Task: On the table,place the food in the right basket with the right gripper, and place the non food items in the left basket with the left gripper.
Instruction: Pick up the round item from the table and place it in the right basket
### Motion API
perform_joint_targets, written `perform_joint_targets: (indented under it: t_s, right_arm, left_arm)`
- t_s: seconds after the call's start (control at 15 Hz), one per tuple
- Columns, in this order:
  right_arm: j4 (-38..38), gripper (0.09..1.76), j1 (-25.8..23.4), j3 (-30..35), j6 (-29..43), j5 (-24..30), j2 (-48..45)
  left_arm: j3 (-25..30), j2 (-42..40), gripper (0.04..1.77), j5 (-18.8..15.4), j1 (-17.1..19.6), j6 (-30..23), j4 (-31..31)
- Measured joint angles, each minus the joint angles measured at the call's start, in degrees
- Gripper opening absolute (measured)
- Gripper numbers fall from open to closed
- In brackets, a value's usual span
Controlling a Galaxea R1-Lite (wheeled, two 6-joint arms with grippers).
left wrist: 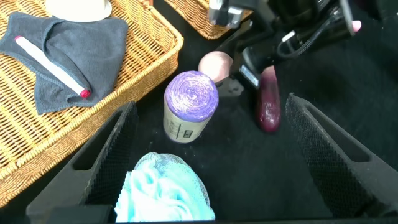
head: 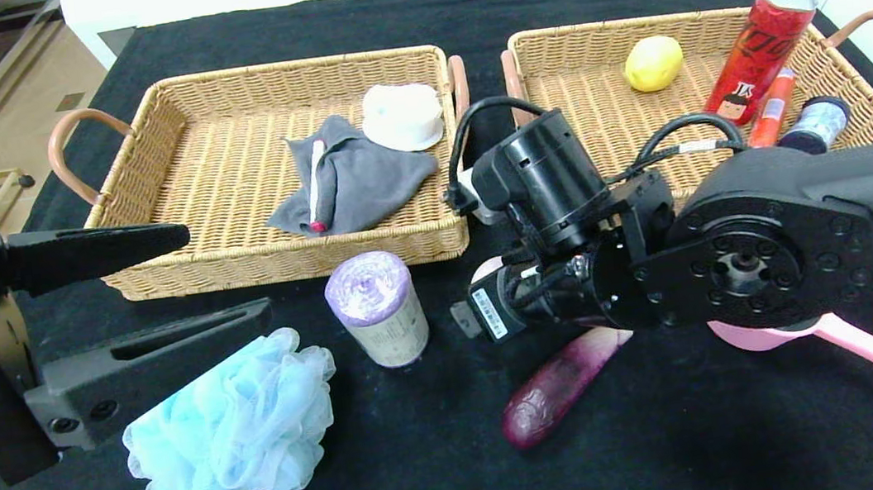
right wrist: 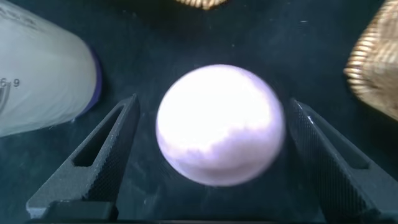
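- Nearest: bath pouf (head: 230, 430) on counter (head: 399, 483), front left; non-food, not yet sorted. Just beyond it, bag roll (head: 378, 309) upright, also still out.
- Left gripper (head: 195, 276) hovering above pouf, fingers spread wide, nothing held; aimed twd pouf/roll per wrist view.
- Eggplant (head: 558, 386) lying on counter, front centre; food, still to go.
- Pink saucepan (head: 831, 334) mostly hidden under right arm, handle sticking out twd right; non-food, still out.
- Right gripper (right wrist: 208, 130) down low at counter centre, fingers released and straddling peach ball (right wrist: 219, 124), one each side, not closed on it; likely next pick.
- Left basket (head: 140, 140) beyond: holds grey cloth (head: 361, 175), pen-like stick (head: 315, 189), white round item (head: 402, 116).
- Right basket (head: 563, 55) farthest right: lemon (head: 653, 63), red soda can (head: 759, 55) leaning on rim, orange tube (head: 771, 108), small dark jar (head: 817, 125).
- Progress judged: abt half; can done, ball, eggplant, pouf, roll, pan left.
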Motion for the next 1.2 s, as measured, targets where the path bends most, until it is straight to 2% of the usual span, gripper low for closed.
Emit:
perform_joint_targets:
  t_s: [0.13,0.33,0.6,0.73,1.2]
  right_arm:
    - [0.0,1.68,0.0,-0.2,0.0,0.0,0.5]
    - [0.0,1.17,0.1,-0.2,0.0,0.0,0.8]
    - [0.0,0.75,0.2,-0.2,0.0,0.1,0.8]
    - [-0.1,0.17,0.2,-0.3,0.1,0.2,0.8]
    - [0.1,0.17,0.2,-0.2,0.2,0.6,0.4]
  left_arm:
    - [0.0,0.0,1.72,0.0,0.0,0.0,0.0]
    - [0.0,0.0,1.72,0.0,0.0,0.0,0.0]
    - [0.1,0.0,1.72,0.0,0.0,0.0,0.0]
    - [0.1,0.0,1.72,0.0,0.0,0.0,0.0]
    - [0.2,0.1,1.72,0.0,0.0,0.0,0.1]
